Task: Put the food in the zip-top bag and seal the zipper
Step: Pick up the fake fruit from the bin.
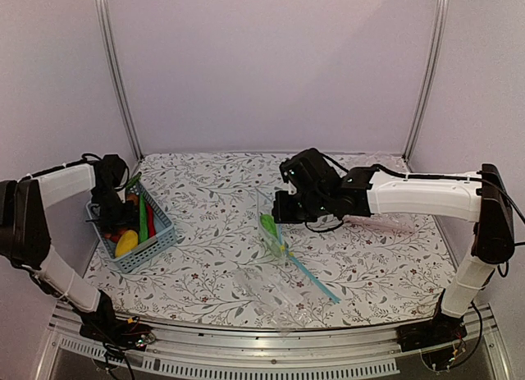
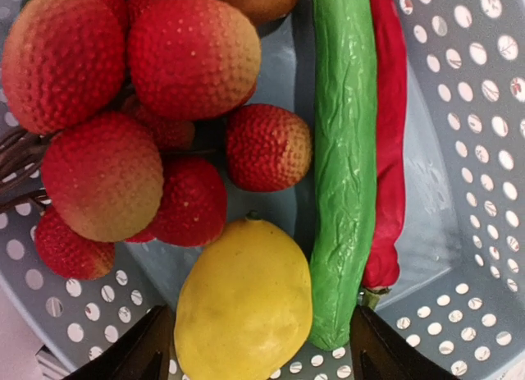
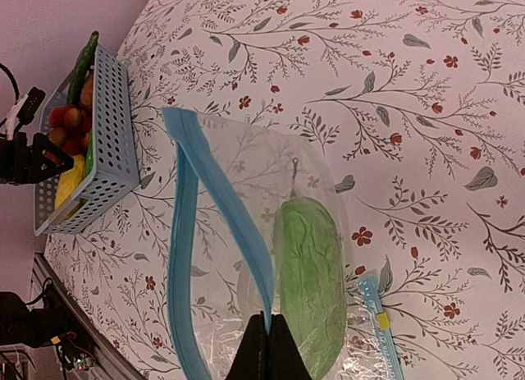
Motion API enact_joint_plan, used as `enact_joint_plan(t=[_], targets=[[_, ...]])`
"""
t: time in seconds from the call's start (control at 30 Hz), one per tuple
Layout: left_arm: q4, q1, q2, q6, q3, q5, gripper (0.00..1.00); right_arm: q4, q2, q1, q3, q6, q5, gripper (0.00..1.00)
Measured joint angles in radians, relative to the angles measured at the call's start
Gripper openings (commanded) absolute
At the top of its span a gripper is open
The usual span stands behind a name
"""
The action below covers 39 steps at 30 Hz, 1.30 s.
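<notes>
The yellow food piece (image 2: 246, 306) lies in the blue basket (image 2: 459, 232), also seen from above (image 1: 125, 243). My left gripper (image 2: 261, 314) is open low in the basket (image 1: 162, 236), a finger on each side of the yellow piece, not closed on it. The light-green food piece (image 3: 310, 281) lies inside the small clear zip-top bag (image 3: 246, 175), mid-table (image 1: 268, 226). My right gripper (image 3: 268, 321) is shut on one side of the light-blue zipper (image 3: 221, 191) and holds the mouth gaping open. It shows in the top view (image 1: 280, 208).
The basket also holds red berries (image 2: 98, 175), a long green vegetable (image 2: 344, 150) and a red pepper (image 2: 390, 134). A larger clear bag (image 1: 275, 294) with a long blue strip (image 1: 316, 277) lies near the front. A pink-strip bag (image 1: 379, 224) lies under the right arm.
</notes>
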Motion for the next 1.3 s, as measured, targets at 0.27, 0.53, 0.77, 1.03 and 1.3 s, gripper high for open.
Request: enact_joint_plan(t=[0.27, 0.53, 0.77, 1.03, 1.3], targets=[[-0.048, -0.01, 0.085, -0.016, 0.034, -0.053, 0.72, 0.001, 0.0, -0.002, 0.0, -0.003, 0.0, 0.0], [-0.068, -0.037, 0.126, -0.048, 0.034, -0.073, 0.7, 0.025, -0.011, -0.028, -0.017, -0.018, -0.003, 0.0], [-0.078, -0.044, 0.164, -0.063, 0.034, -0.096, 0.5, 0.045, -0.035, -0.055, -0.041, -0.019, -0.022, 0.0], [-0.108, -0.053, 0.081, -0.065, 0.047, -0.119, 0.43, 0.062, -0.042, -0.063, -0.045, -0.019, -0.028, 0.0], [-0.146, -0.073, -0.139, -0.073, 0.204, -0.076, 0.44, 0.067, -0.043, -0.064, -0.045, -0.026, -0.053, 0.0]])
